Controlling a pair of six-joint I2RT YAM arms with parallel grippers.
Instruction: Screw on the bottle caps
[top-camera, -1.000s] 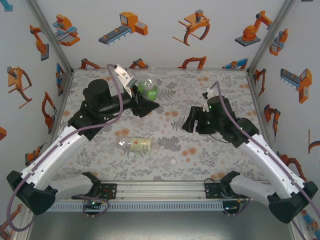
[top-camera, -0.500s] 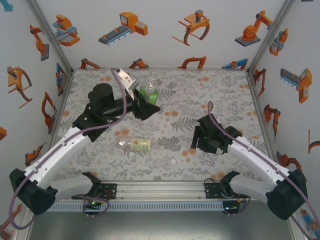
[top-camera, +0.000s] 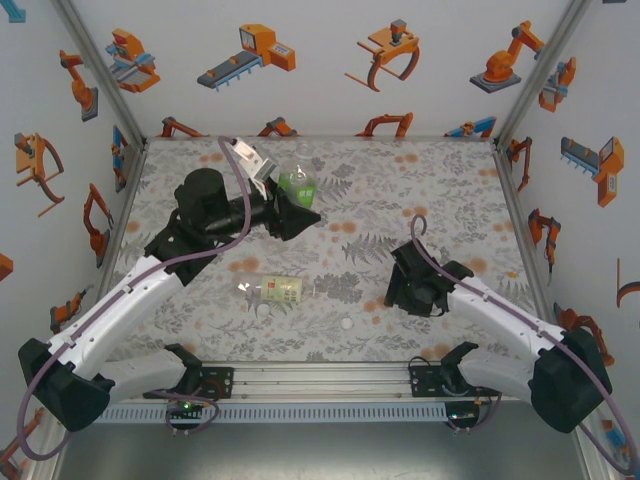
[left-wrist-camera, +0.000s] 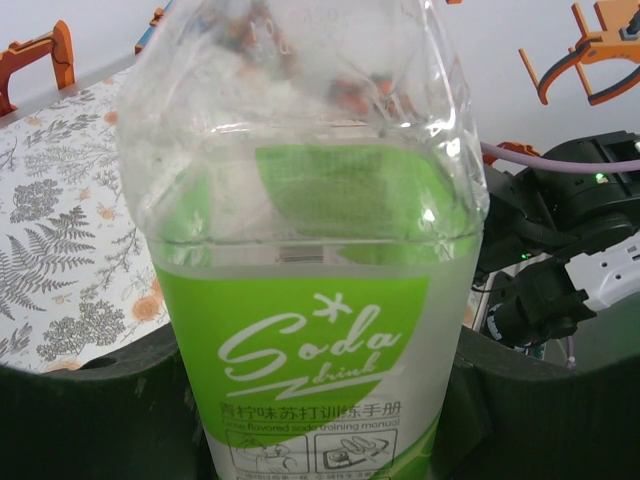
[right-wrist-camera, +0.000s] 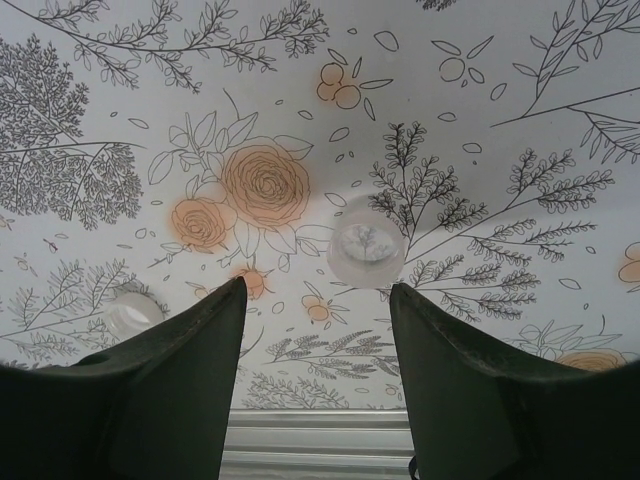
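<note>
My left gripper (top-camera: 292, 214) is shut on the squat green-tinted bottle (top-camera: 297, 182), holding it upright above the back left of the mat. In the left wrist view its green "Soda drink" label (left-wrist-camera: 310, 350) sits between the dark fingers (left-wrist-camera: 90, 410). The slim bottle with the pale label (top-camera: 280, 290) lies on its side mid-mat. My right gripper (right-wrist-camera: 316, 285) is open and points down at the mat. A translucent cap (right-wrist-camera: 366, 253) lies just beyond its fingertips. A white cap (right-wrist-camera: 133, 312) lies partly behind the left finger, and is the white dot (top-camera: 346, 324) in the top view.
The floral mat (top-camera: 440, 190) covers the table between white walls with orange prints. A metal rail (top-camera: 320, 380) runs along the near edge, close below the right gripper (top-camera: 397, 292). The right arm's links and a purple cable (left-wrist-camera: 560, 160) show behind the held bottle.
The right arm swung toward the near edge and lowered its open gripper over the caps. The left arm shifted only slightly, still holding the green bottle.
</note>
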